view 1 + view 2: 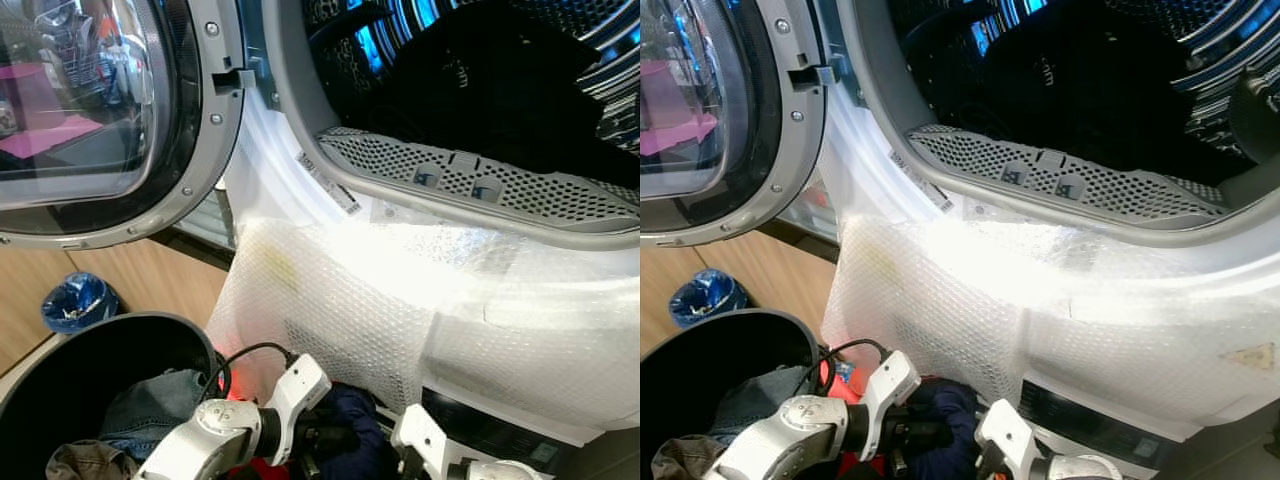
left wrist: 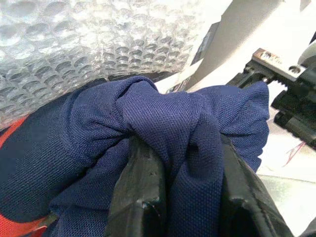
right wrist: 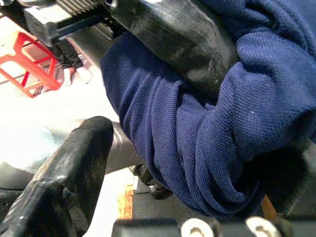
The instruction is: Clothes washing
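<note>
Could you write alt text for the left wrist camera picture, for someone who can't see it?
Two black gripper fingers pinch a bunched navy blue garment between them. Behind it hangs clear bubble wrap, and another black gripper touches the cloth's far edge.

Navy garment (image 2: pixel 163 123) bunched, apparently just below open washer drum (image 1: pixel 480 90).

A blue-lined bin (image 1: pixel 78 302) was seen on the wooden floor (image 1: pixel 150 280); bubble wrap (image 1: pixel 330 320) was draped nearby
</note>
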Controlling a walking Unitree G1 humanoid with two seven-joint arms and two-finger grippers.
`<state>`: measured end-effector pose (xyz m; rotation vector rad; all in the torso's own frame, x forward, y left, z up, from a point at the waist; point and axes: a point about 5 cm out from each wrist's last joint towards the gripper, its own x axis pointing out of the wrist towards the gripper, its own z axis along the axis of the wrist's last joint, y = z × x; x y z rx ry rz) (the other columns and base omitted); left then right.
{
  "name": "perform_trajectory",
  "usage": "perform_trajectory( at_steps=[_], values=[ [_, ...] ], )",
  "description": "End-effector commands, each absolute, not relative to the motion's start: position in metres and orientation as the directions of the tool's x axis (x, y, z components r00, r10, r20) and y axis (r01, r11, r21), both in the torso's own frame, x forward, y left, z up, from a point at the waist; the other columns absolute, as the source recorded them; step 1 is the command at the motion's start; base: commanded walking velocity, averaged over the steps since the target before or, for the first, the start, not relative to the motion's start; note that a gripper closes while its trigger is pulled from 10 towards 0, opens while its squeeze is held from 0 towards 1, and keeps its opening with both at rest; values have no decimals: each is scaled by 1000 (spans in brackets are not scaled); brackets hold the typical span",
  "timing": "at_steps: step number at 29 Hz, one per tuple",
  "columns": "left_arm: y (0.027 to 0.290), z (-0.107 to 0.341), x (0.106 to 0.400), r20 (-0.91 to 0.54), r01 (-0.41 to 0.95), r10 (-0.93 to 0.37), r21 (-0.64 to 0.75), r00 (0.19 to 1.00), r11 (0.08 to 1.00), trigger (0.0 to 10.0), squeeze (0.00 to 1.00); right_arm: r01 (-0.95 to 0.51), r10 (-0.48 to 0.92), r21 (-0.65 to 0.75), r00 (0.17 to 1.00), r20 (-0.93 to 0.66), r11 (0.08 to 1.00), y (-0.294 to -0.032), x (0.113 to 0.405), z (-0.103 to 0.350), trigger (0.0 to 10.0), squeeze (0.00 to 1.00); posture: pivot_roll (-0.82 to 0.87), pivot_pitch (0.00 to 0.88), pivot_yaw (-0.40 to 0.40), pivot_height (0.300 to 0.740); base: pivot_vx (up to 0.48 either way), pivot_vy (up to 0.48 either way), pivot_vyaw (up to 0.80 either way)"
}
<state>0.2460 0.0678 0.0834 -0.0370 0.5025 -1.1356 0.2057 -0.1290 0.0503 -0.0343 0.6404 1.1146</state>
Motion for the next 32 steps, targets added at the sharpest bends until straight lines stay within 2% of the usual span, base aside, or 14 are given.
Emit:
perform_trajectory(
  at_steps=[1,2,9,14,19,23,26,32],
  values=[
    [51,98,247,-278,893,-913,-256,299,371,0,0,-825,798,293,278,-535,483,-123,207,42,10000,573,-102,68,4,740,0,0,0],
    [48,100,249,-262,891,-913,-253,312,377,0,0,-790,785,324,293,-545,520,-122,210,40,10000,0,-103,65,7,740,0,0,0],
    [40,106,255,-217,883,-912,-250,348,397,0,0,-719,806,430,311,-503,546,-116,215,43,10000,0,-104,74,8,740,0,0,0],
    [34,107,256,-197,875,-907,-254,371,413,0,0,-662,829,510,359,-429,550,-109,221,51,10000,0,-107,87,9,740,0,0,0],
    [28,108,254,-189,878,-912,-258,364,404,0,0,-645,905,636,324,-275,424,-103,214,67,10000,0,-105,93,12,740,0,0,0],
    [27,109,255,-178,875,-910,-255,375,411,0,0,-674,884,578,295,-362,461,-103,210,60,10000,0,-108,97,14,740,0,0,0],
    [25,109,257,-178,868,-902,-253,393,428,0,0,-697,883,555,266,-387,453,-101,207,59,10000,0,-107,98,15,740,0,0,0],
    [21,113,259,-163,863,-901,-262,402,432,0,0,-845,840,339,211,-500,414,-98,205,51,10000,0,-105,98,22,740,0,0,0]
  ],
)
